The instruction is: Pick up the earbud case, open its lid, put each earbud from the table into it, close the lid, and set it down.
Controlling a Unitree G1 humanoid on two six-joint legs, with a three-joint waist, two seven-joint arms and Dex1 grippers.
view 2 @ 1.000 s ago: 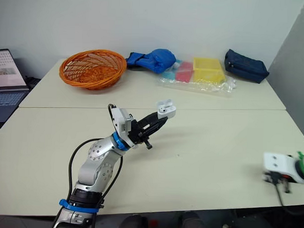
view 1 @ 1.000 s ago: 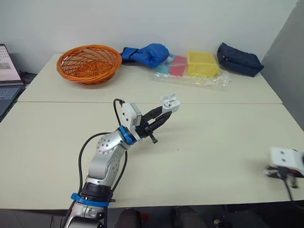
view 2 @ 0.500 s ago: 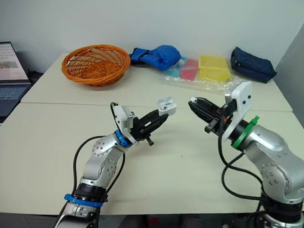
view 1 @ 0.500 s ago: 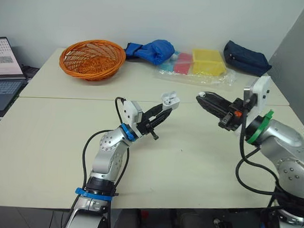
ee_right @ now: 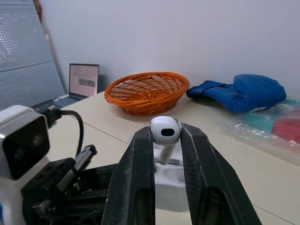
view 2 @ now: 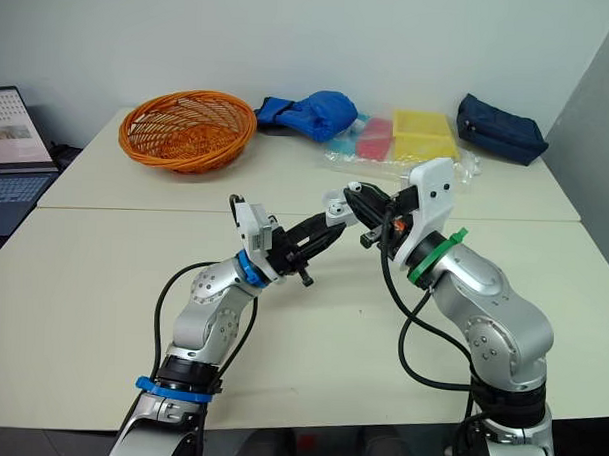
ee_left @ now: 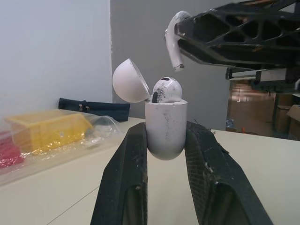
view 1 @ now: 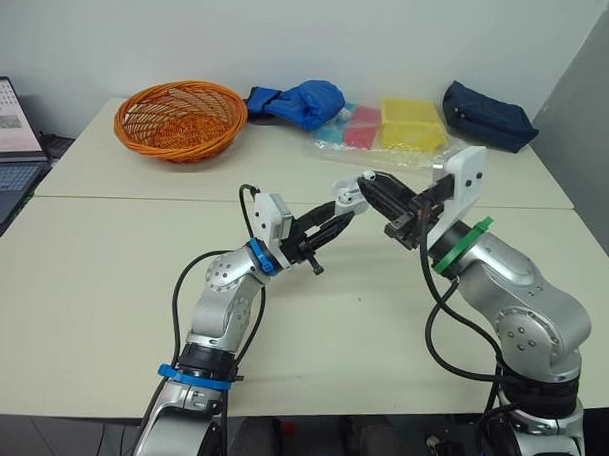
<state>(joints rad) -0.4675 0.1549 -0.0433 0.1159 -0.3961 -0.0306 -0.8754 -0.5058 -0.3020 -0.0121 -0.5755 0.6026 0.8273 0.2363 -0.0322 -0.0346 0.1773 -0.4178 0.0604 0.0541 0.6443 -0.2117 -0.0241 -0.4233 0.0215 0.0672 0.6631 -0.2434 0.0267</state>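
My left gripper (view 1: 341, 203) is shut on the white earbud case (ee_left: 165, 129), held up over the middle of the table. The case's lid (ee_left: 130, 81) stands open, and one earbud (ee_left: 165, 89) sits in the case. My right gripper (view 1: 368, 182) is shut on a second white earbud (ee_right: 165, 130), whose stem (ee_left: 175, 54) hangs just above the open case without touching it. The two grippers' tips meet over the seam between the two tables.
At the back of the far table (view 1: 506, 180) stand an orange wicker basket (view 1: 180, 119), a blue cloth bundle (view 1: 297, 101), a clear bag with yellow and red boxes (view 1: 398, 133) and a dark blue pouch (view 1: 487, 115). A laptop (view 1: 5, 146) sits at the far left.
My right arm has swung in from the right edge to the centre, bringing the earbud over the open case. The left gripper with the case has stayed almost still.
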